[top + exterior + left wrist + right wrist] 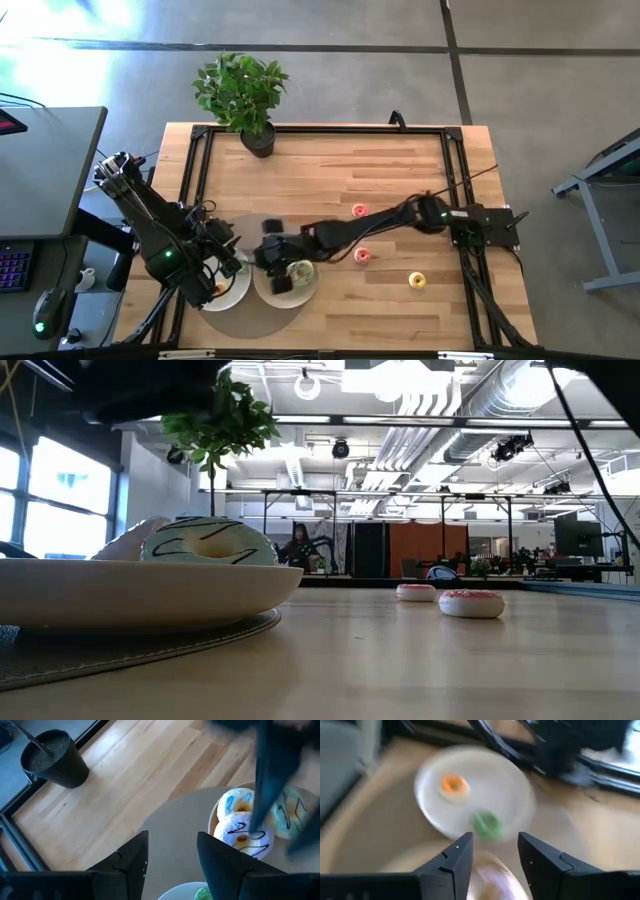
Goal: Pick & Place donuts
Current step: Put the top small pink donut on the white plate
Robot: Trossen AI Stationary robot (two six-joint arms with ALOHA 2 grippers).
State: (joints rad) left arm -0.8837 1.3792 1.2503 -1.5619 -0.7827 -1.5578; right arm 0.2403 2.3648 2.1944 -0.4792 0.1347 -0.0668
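Note:
Three large donuts lie on the right white plate (300,290): a white one with blue lines (237,802), a white one with dark drizzle (245,836) and a pale green one (291,812). The left plate (510,780) holds an orange mini donut (454,786) and a green mini donut (487,823). My right gripper (272,262) is open above the right plate, and a pale donut (487,880) shows below its fingers. My left gripper (172,857) is open and empty above the left plate. Three mini donuts lie on the table: red (359,211), pink (363,256) and yellow (417,280).
Both plates rest on a round grey mat (250,315) at the table's near left. A potted plant (245,95) stands at the far edge. A black frame (455,160) runs along the table's edges. My right arm (380,222) reaches across the middle of the table.

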